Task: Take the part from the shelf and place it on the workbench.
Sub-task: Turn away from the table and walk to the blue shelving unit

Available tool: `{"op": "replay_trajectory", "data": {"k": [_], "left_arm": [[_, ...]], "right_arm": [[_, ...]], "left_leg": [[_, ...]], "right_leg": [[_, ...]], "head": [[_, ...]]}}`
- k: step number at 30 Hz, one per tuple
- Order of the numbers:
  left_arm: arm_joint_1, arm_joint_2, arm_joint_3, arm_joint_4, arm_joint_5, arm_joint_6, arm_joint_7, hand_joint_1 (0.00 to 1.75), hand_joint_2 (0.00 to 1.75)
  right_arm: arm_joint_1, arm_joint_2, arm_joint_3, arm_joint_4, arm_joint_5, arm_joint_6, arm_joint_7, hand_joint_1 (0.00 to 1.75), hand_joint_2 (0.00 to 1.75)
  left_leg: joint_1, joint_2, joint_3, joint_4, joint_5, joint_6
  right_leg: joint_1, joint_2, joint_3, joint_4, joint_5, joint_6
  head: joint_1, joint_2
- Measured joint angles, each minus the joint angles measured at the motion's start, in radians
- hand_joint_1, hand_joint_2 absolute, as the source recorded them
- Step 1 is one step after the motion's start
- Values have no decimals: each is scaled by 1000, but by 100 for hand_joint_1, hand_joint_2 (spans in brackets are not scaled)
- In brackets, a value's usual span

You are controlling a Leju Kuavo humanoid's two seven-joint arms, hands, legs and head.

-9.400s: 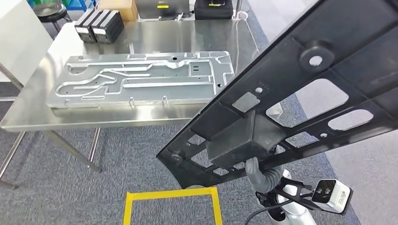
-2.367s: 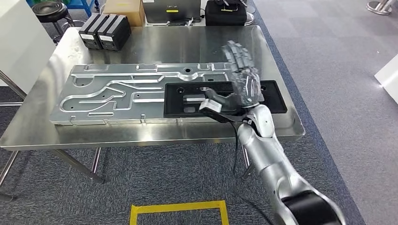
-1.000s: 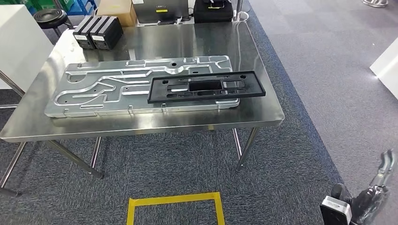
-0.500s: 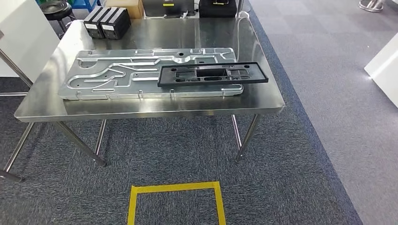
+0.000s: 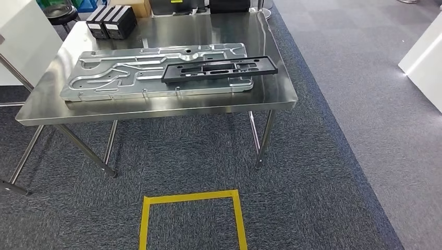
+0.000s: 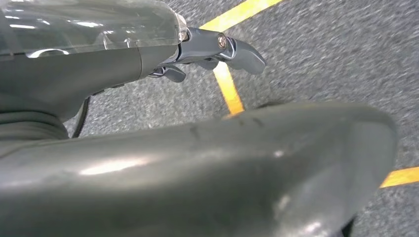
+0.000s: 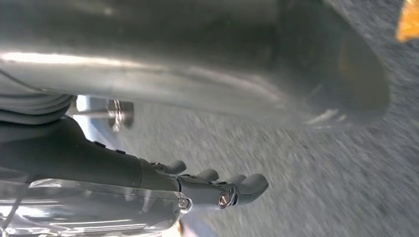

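The long black plastic part (image 5: 219, 70) lies flat on the right half of the machined aluminium plate (image 5: 104, 78), on the steel workbench (image 5: 156, 110), with its right end reaching past the plate's edge. Nothing touches it. In the left wrist view my left hand (image 6: 212, 49) hangs over grey carpet and yellow tape, fingers stretched out and holding nothing. My right hand (image 7: 217, 187) likewise hangs above the carpet in the right wrist view, fingers out and empty.
Two black boxes (image 5: 110, 21) stand at the workbench's far left corner. A yellow tape square (image 5: 190, 198) marks the carpet in front of the bench. A white cabinet (image 5: 21, 41) stands at the left and a white unit (image 5: 425, 57) at the right.
The whole picture has shifted, so the camera has moved; the bench now sits higher and farther off. My right arm, low at the right earlier, has left the head view.
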Motion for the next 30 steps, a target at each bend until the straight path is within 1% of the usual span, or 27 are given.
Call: {"op": "replay_trajectory", "data": {"k": [1,2,3,4,5,6,7,8,10,11,12,13,14,15,16,17,18,19,20,21,22,23,25,26,27,29,30], "left_arm": [[-1,-1,-2,0,0,0,-1,0,0],[-2,-2,-4,0,0,0,-2,0,0],[-2,-2,-6,0,0,0,-2,0,0],[-4,-3,-8,0,0,0,-3,0,0],[-6,-3,-9,0,0,0,-3,0,0],[-9,-3,-10,0,0,0,-4,0,0],[-12,-3,-10,0,0,0,-4,0,0],[-14,-3,-10,0,0,0,-4,0,0],[-14,-5,-11,0,0,0,-4,0,0],[-14,-6,-11,0,0,0,-4,0,0],[-13,-8,-11,0,0,0,-4,0,0],[-13,-9,-11,0,0,0,-4,0,0],[-13,-10,-11,0,0,0,-4,0,0],[-12,-10,-11,0,1,0,-4,0,0],[-12,-10,-11,0,1,0,-4,0,0],[-12,-10,-11,0,2,0,-4,0,0],[-12,-10,-11,0,2,0,-4,0,0],[-13,-11,-11,0,2,0,-4,0,0],[-13,-11,-11,0,2,0,-4,0,0],[-13,-12,-11,-1,2,0,-4,0,0],[-13,-12,-11,-1,2,0,-4,0,0],[-13,-13,-11,-1,2,0,-4,0,0],[-12,-12,-11,-1,2,0,-4,0,0],[-12,-12,-11,-1,2,0,-4,0,0],[-10,-12,-11,-1,2,0,-4,0,0],[-8,-13,-11,-1,1,0,-4,0,0],[-7,-14,-11,-1,1,-1,-4,0,0]], "right_arm": [[0,0,-2,4,-5,11,6,0,0],[0,0,-6,7,-10,19,10,0,0],[0,0,-9,9,-15,26,12,0,0],[0,0,-12,11,-19,30,13,0,0],[-1,0,-14,12,-21,32,14,0,0],[-1,0,-15,13,-23,33,14,0,0],[-2,-1,-16,14,-23,33,14,0,0],[-3,-1,-17,15,-24,32,14,0,0],[-2,-3,-22,17,-25,32,14,0,0],[-2,-5,-24,18,-26,32,15,0,0],[-1,-6,-26,19,-26,32,15,0,0],[-1,-7,-28,20,-27,33,16,0,0],[-1,-7,-29,22,-27,33,16,0,0],[-1,-8,-29,23,-27,33,16,0,0],[-1,-8,-29,23,-27,33,16,0,0],[-1,-9,-29,23,-27,32,16,0,0],[-2,-9,-30,24,-27,32,16,0,0],[-2,-9,-30,24,-27,32,16,0,0],[-4,-9,-29,25,-27,32,16,0,0],[-6,-10,-29,25,-27,32,16,0,0],[-8,-11,-29,25,-27,32,16,0,0],[-10,-12,-30,26,-27,32,16,0,0],[-11,-12,-30,26,-27,32,16,0,0],[-10,-12,-30,26,-27,32,16,0,0],[-10,-12,-30,27,-27,32,16,0,0],[-10,-13,-30,27,-27,32,16,0,0],[-10,-13,-31,27,-27,32,16,0,0]], "left_leg": [[0,0,0,44,-9,0],[-1,-1,14,61,7,1],[-2,-1,44,43,38,4],[-2,-1,90,-6,68,7],[-5,-2,146,-79,77,11],[-7,-3,197,-153,69,17],[-10,-4,231,-210,54,22],[-14,-4,247,-244,41,28],[-14,-1,237,-255,54,41],[-12,1,227,-257,67,49],[-11,3,214,-259,81,56],[-11,5,198,-260,95,62],[-12,5,181,-259,108,66],[-14,5,164,-258,121,67],[-16,6,147,-255,133,67],[-17,6,129,-252,145,66],[-18,7,110,-247,156,64],[-18,7,92,-242,167,62],[-20,6,76,-236,177,59],[-21,6,64,-231,186,55],[-23,7,57,-227,195,51],[-23,8,52,-226,205,46],[-20,8,45,-226,219,34],[-18,6,38,-217,205,29],[-16,3,27,-194,171,24],[-13,-1,-4,-87,62,15],[-11,-1,-16,-19,20,12]], "right_leg": [[3,0,-18,3,11,-1],[4,0,-37,8,22,0],[5,0,-56,15,32,1],[6,1,-73,23,40,4],[7,1,-88,31,48,7],[8,2,-99,38,55,12],[8,1,-106,41,63,18],[7,0,-109,42,72,24],[5,1,-114,39,86,37],[4,3,-121,48,70,42],[3,5,-133,75,34,46],[0,7,-149,122,-20,49],[0,8,-167,185,-73,52],[0,8,-180,250,-110,54],[-1,8,-184,301,-121,55],[0,8,-175,324,-106,56],[0,8,-147,311,-77,54],[0,8,-100,264,-50,51],[1,8,-35,189,-38,47],[3,8,31,103,-46,42],[6,8,78,35,-60,37],[9,8,105,-9,-73,31],[10,7,97,-27,-65,18],[9,5,87,-28,-53,9],[7,2,75,-29,-41,2],[7,-1,43,-28,-14,-6],[8,-1,24,-25,-1,-6]], "head": [[0,0],[0,0],[0,0],[0,0],[0,0],[0,0],[0,0],[0,0],[0,0],[0,0],[0,0],[0,0],[0,0],[0,0],[0,0],[0,0],[0,0],[0,0],[0,0],[0,0],[0,0],[0,0],[0,0],[0,0],[0,0],[0,0],[0,0]]}}
